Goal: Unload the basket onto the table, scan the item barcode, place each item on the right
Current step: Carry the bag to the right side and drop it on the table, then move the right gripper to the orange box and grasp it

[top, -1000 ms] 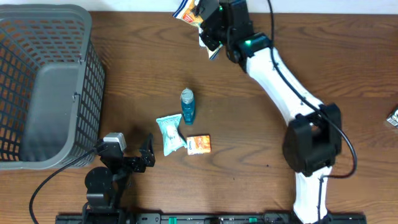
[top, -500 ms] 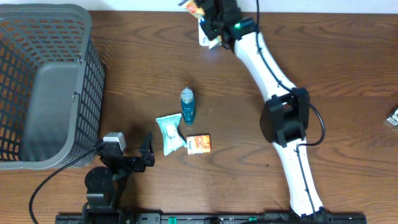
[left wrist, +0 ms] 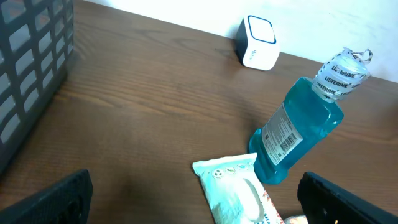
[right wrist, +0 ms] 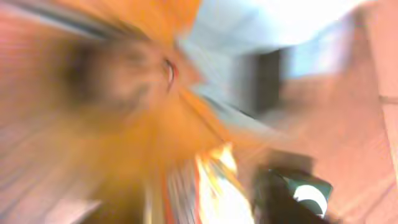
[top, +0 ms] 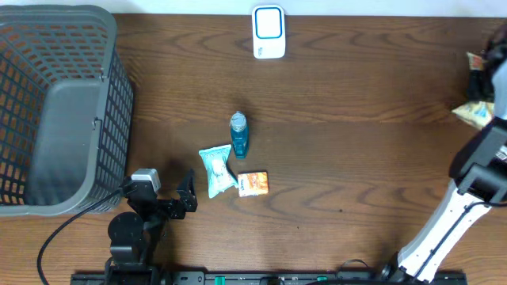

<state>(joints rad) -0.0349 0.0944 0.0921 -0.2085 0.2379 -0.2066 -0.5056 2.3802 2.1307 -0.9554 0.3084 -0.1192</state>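
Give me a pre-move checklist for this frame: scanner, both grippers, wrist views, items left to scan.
1. Scanner unobstructed in the overhead view: ok.
2. Left gripper open and holding nothing: ok.
3. Right gripper state, at the right frame edge beside the snack bag: cannot tell.
4. Right wrist view usable: not ok, it is all motion blur.
5. Mouthwash bottle barcode label facing the left wrist camera: ok.
6. Wipes pack and orange box lying close to the left gripper: ok.

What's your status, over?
Left claw open, empty. Right claw far right, view blurred, grip on snack packet unclear. Scanner unobstructed.
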